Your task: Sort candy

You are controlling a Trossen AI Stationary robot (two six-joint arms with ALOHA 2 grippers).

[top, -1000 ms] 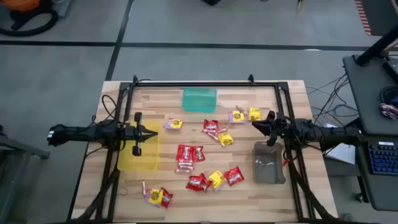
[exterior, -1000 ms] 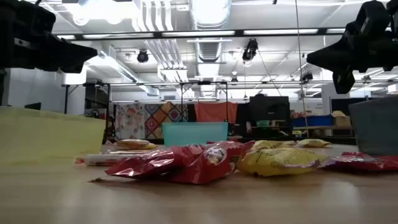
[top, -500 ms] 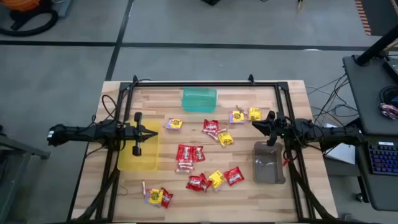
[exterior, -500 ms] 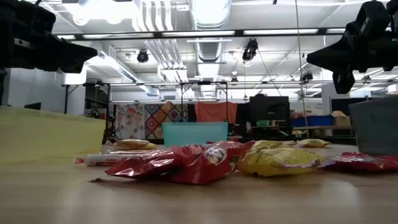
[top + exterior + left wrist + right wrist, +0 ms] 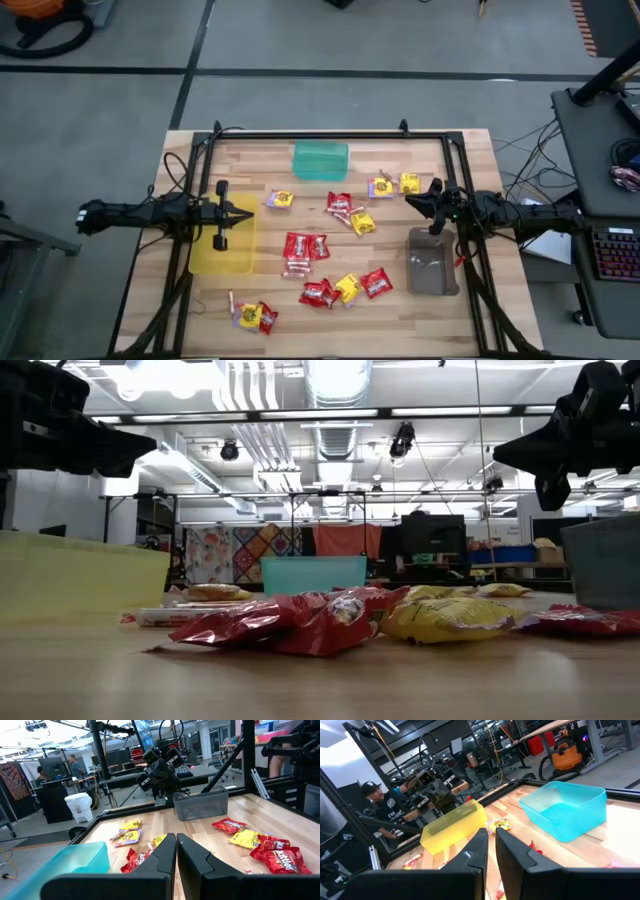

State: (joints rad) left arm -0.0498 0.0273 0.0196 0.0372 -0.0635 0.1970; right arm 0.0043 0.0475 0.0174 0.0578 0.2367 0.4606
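Observation:
Candy lies scattered on the wooden table between my arms. Red packets (image 5: pixel 305 245) sit in the middle. Yellow packets (image 5: pixel 362 223) lie among them, with more near the far right (image 5: pixel 409 182). Thin pinkish rolls (image 5: pixel 298 268) lie beside the red ones. My left gripper (image 5: pixel 245 213) hovers shut above the yellow tray (image 5: pixel 222 250), its fingers pointing toward the table's right; its fingers (image 5: pixel 165 851) show almost no gap. My right gripper (image 5: pixel 408 200) hovers shut just beyond the grey tray (image 5: pixel 432 265), pointing toward the table's left; its fingertips (image 5: pixel 481 842) stand close together. Neither holds anything.
A teal tray (image 5: pixel 321 160) stands near the far edge. A black metal frame (image 5: pixel 310 134) runs along the table's far edge and sides. A small group of candy (image 5: pixel 252 316) lies near the near-left corner. People show in the room beyond the table (image 5: pixel 382 807).

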